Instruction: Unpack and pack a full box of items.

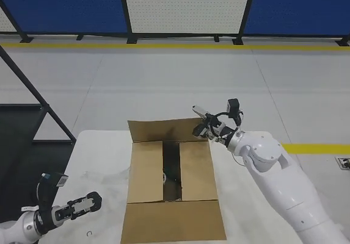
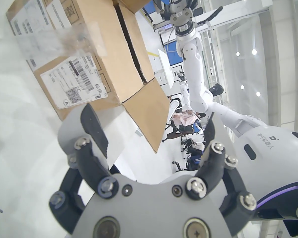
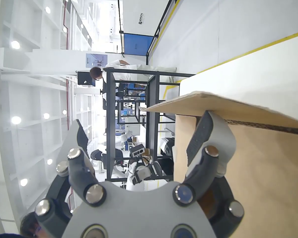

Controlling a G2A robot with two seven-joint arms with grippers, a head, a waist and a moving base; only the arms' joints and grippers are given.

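A cardboard box (image 1: pixel 171 174) stands in the middle of the white table (image 1: pixel 98 158). Its two side flaps lie almost closed with a dark gap (image 1: pixel 172 168) between them. The far flap (image 1: pixel 162 130) stands up and the near flap (image 1: pixel 173 221) folds outward. My right gripper (image 1: pixel 204 125) is open at the box's far right corner, and one finger (image 3: pixel 206 130) touches the edge of the raised flap (image 3: pixel 213 105). My left gripper (image 1: pixel 84 205) is open well above the table, left of the box, with nothing between its fingers (image 2: pixel 93 127). The labelled box side (image 2: pixel 72 50) faces it.
A black metal frame (image 1: pixel 22 85) stands off the table's left edge. Blue and white partitions (image 1: pixel 181 15) and a yellow floor line (image 1: pixel 321 148) lie beyond the table. A small ring-shaped mark (image 1: pixel 89 233) sits on the table near my left gripper.
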